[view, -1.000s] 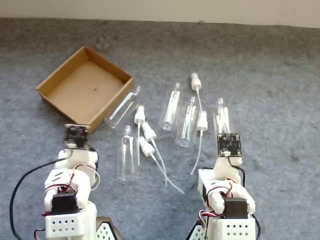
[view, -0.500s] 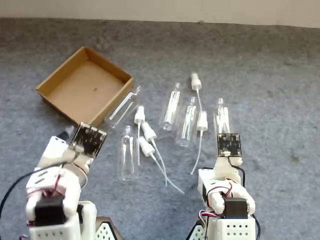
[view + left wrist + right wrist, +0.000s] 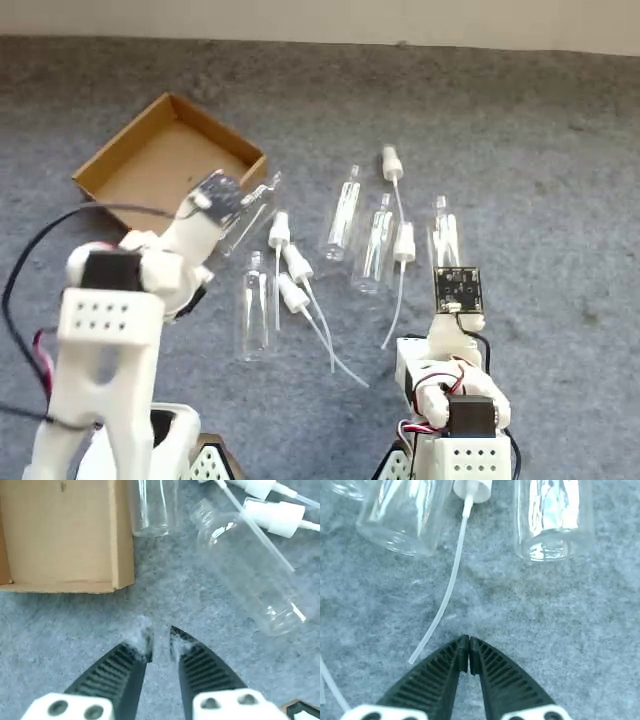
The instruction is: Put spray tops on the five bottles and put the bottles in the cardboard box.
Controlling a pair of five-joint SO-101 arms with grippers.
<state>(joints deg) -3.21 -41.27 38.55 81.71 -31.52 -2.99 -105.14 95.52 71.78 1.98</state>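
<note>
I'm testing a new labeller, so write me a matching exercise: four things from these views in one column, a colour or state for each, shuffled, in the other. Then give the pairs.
Things
1. left gripper
2. right gripper
3. cardboard box
4. spray tops

Colour or state
A. white
B. fingers shut
C. brown
D. fingers slightly apart

Pairs: 1-D, 2-B, 3-C, 4-A
</note>
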